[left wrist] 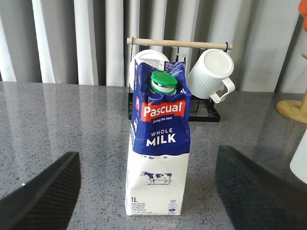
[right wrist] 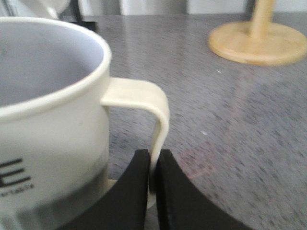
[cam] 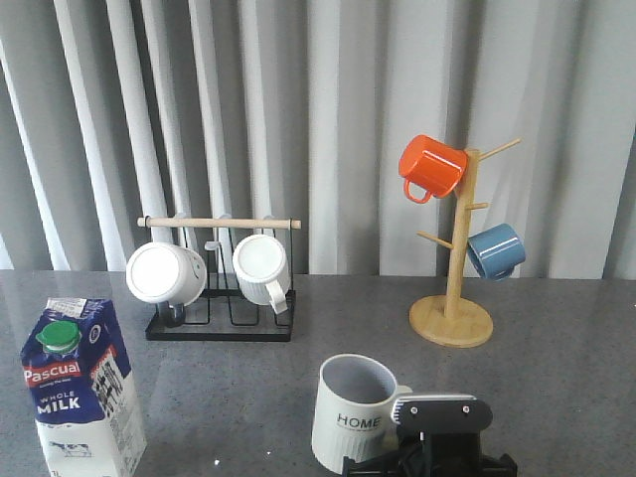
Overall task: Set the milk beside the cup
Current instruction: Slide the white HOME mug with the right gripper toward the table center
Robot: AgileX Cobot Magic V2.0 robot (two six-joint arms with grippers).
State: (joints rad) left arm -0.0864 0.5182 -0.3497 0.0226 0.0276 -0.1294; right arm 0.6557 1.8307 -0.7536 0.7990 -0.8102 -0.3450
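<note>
The milk (cam: 79,393), a blue and white Pascual carton with a green cap, stands upright at the front left of the table. In the left wrist view the milk (left wrist: 160,148) stands ahead of my open left gripper (left wrist: 146,191), with its fingers (left wrist: 43,191) wide apart and not touching the carton. The left gripper does not show in the front view. The cup (cam: 353,412), a pale "HOME" mug, stands at the front centre. My right gripper (right wrist: 154,165) is shut on the cup's handle (right wrist: 158,120); the right gripper (cam: 437,437) sits just right of the cup.
A black rack with a wooden bar (cam: 221,323) holds two plain white ribbed mugs (cam: 164,271) behind the milk. A wooden mug tree (cam: 452,318) at the back right carries an orange mug (cam: 430,167) and a blue mug (cam: 495,250). Grey curtains hang behind the table.
</note>
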